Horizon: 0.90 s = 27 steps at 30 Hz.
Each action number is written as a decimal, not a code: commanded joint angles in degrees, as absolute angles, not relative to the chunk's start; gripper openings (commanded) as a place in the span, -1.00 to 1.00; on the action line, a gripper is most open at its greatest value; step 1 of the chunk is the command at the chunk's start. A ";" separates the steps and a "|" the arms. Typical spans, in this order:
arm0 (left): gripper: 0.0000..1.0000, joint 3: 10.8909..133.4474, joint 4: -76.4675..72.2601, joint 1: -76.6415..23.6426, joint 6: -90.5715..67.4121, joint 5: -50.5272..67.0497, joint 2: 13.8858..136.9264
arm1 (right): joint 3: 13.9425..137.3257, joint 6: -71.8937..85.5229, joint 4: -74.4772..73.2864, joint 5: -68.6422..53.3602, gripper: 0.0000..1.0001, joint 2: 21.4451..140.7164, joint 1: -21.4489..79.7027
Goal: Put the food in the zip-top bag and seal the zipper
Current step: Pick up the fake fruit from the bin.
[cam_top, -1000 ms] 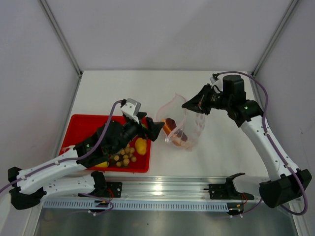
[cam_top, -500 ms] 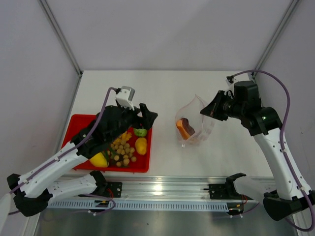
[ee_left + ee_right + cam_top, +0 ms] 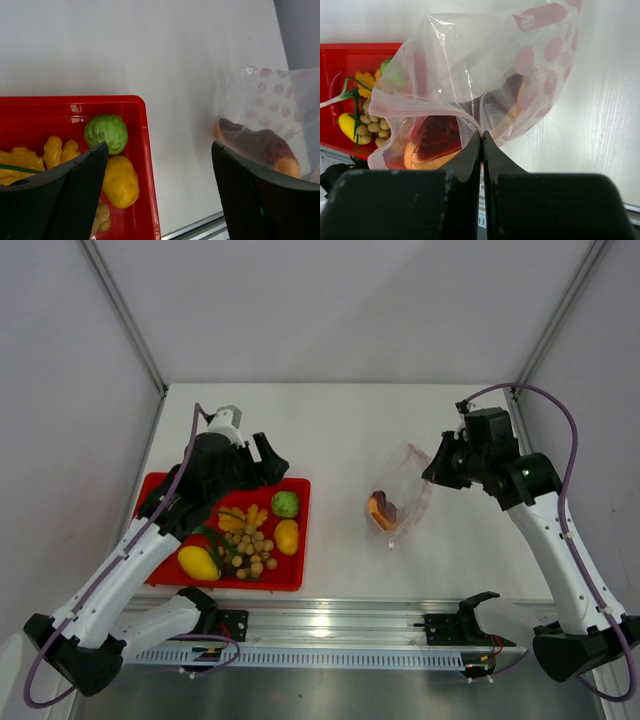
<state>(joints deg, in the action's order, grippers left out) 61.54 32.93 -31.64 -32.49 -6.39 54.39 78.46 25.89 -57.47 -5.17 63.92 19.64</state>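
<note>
Bread roll (image 3: 382, 508) is in the bag (image 3: 410, 480) now; left gripper (image 3: 157, 150), spread wide and empty, is back over the tray (image 3: 150, 485); right gripper (image 3: 481, 136) pinches the bag.

Two slim robot arms, the left arm (image 3: 122, 568) and the right arm (image 3: 552, 540), are built of white tube links, black joints and black bases (image 3: 575, 652). A grey-purple cable (image 3: 579, 455) loops along each. The left fingers (image 3: 75, 192) are matte black with finely dimpled pads. The right fingers (image 3: 465, 172) are smooth black.
</note>
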 commanded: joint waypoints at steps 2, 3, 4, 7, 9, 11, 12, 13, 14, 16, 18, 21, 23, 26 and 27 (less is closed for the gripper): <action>0.69 60.21 32.09 -30.50 -33.92 1.39 57.65 | 88.64 22.50 -60.46 0.60 -1.00 65.13 19.42; 0.69 58.99 31.47 -30.59 -34.19 1.67 57.83 | 90.42 21.63 -61.60 4.10 -1.00 65.21 19.42; 0.69 58.63 29.99 -30.50 -34.36 1.93 58.01 | 92.09 21.27 -63.79 5.44 -1.00 65.39 19.34; 0.70 56.69 27.43 -30.24 -35.15 3.07 58.88 | 97.20 20.13 -67.66 9.13 -1.00 65.30 18.90; 0.69 55.12 26.20 -30.32 -35.59 3.60 59.68 | 99.05 19.78 -69.25 9.67 -1.00 65.04 18.81; 0.68 54.67 25.67 -30.32 -35.86 3.43 60.46 | 99.49 19.60 -69.70 8.27 -1.00 64.86 18.81; 0.68 54.41 25.49 -30.32 -35.86 3.43 61.25 | 99.23 19.60 -69.96 7.48 -1.00 65.04 18.72; 0.68 53.71 25.31 -30.24 -35.86 3.25 61.61 | 98.62 19.43 -69.79 5.47 -1.00 65.30 18.72; 0.68 53.44 25.23 -30.23 -35.86 3.08 61.96 | 97.83 19.34 -69.44 4.41 -1.00 65.91 18.72; 0.68 52.74 25.05 -30.23 -35.77 2.03 63.19 | 93.88 19.77 -67.51 1.25 -1.00 66.36 18.72; 0.68 52.29 24.09 -30.23 -35.60 1.23 63.72 | 90.28 20.39 -63.75 -1.12 -1.00 66.10 18.98; 0.68 50.63 22.16 -29.62 -35.59 0.62 65.21 | 83.77 21.71 -59.78 -3.25 -1.00 66.18 19.16; 0.67 50.89 21.88 -29.18 -35.95 0.62 67.40 | 80.69 22.24 -58.28 -3.95 -1.00 66.36 19.51; 0.68 51.33 21.27 -28.92 -36.47 0.27 70.30 | 78.93 22.59 -56.69 -4.22 -1.00 66.53 19.60; 0.69 51.33 21.01 -28.92 -36.65 0.26 70.83 | 78.84 22.59 -56.25 -4.22 -1.00 66.62 19.69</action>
<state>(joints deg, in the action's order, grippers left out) 51.05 23.94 -29.50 -35.14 1.41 69.25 78.61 21.78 -61.25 -2.63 67.66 19.44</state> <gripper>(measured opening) 0.842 0.006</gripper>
